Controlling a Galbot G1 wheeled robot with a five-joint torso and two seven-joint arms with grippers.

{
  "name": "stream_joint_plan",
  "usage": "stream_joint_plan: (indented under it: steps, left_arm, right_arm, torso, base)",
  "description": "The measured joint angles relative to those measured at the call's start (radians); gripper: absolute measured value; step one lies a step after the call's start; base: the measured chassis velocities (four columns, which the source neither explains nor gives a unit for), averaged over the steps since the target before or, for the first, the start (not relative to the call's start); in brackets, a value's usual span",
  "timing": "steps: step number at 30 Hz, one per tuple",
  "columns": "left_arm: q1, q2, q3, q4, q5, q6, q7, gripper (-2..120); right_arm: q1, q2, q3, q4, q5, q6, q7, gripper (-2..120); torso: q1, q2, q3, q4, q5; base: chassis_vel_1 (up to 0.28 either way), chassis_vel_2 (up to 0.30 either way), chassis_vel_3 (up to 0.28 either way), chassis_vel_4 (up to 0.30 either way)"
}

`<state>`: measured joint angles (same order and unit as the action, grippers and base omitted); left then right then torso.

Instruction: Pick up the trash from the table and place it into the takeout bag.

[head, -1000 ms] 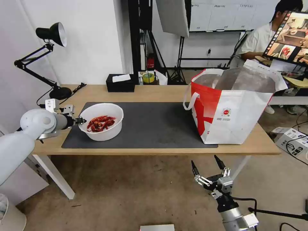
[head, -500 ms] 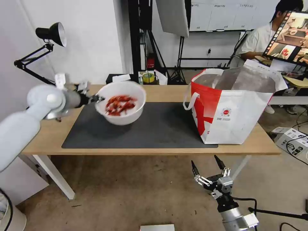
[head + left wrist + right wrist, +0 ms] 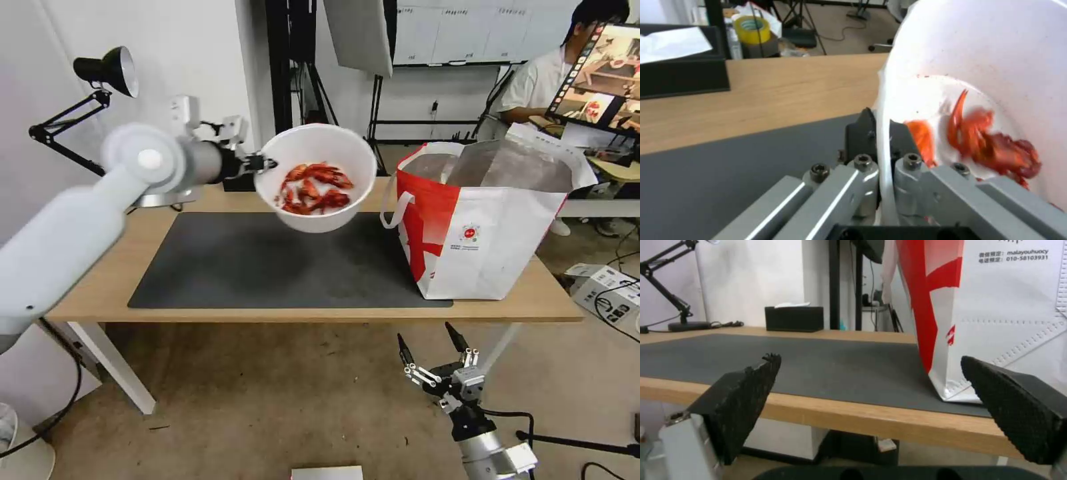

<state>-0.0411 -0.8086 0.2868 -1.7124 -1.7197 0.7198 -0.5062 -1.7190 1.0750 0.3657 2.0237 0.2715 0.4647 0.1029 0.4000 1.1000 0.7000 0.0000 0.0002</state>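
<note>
The white round bowl (image 3: 317, 177) of red scraps hangs tilted in the air above the dark mat, just left of the takeout bag (image 3: 487, 220). My left gripper (image 3: 263, 162) is shut on the bowl's left rim; the left wrist view shows the white rim (image 3: 885, 140) pinched between the two black pads, with red scraps (image 3: 991, 143) inside. The red-and-white bag stands open on the right end of the table (image 3: 320, 313), its foil lining showing. My right gripper (image 3: 432, 345) hangs open below the table's front edge, near the bag (image 3: 996, 306).
A black tissue box (image 3: 233, 181) sits at the table's back edge behind my left arm, also seen as the tissue box (image 3: 794, 318). A black desk lamp (image 3: 107, 70) stands at the back left. The grey mat (image 3: 267, 267) covers the table's middle.
My left gripper has lifted the bowl off the mat's left part and carried it up and to the right, toward the bag. The right arm has stayed still.
</note>
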Motion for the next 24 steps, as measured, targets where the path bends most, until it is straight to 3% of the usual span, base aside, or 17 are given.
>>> stream_joint_plan:
  steps: [11,13,15,17,24]
  left_arm:
    - [-0.068,-0.131,0.011,0.076,0.007,0.003,-0.014,0]
    - [-0.095,-0.195,0.013,0.114,0.017,0.005,-0.019,0]
    - [-0.099,-0.205,0.015,0.121,0.019,0.005,-0.020,0]
    - [-0.137,-0.285,0.026,0.176,0.026,0.005,-0.025,0]
    - [-0.186,-0.399,0.040,0.279,0.031,0.006,-0.026,0]
  right_arm:
    - [0.000,0.000,0.000,0.000,0.000,0.000,0.000,100]
    - [0.000,0.000,0.000,0.000,0.000,0.000,0.000,100]
    - [0.000,0.000,0.000,0.000,0.000,0.000,0.000,100]
    - [0.000,0.000,0.000,0.000,0.000,0.000,0.000,100]
    - [0.000,0.000,0.000,0.000,0.000,0.000,0.000,100]
  torso:
    - [0.000,0.000,0.000,0.0001,0.0000]
    - [0.000,0.000,0.000,0.0000,0.0000]
    - [0.000,0.000,0.000,0.0000,0.0001]
    - [0.000,0.000,0.000,-0.0001,0.0001]
    - [0.000,0.000,0.000,-0.0001,0.0002]
  base:
    - [0.000,0.000,0.000,0.000]
    - [0.000,0.000,0.000,0.000]
    - [0.000,0.000,0.000,0.000]
    - [0.000,0.000,0.000,0.000]
    - [0.000,0.000,0.000,0.000]
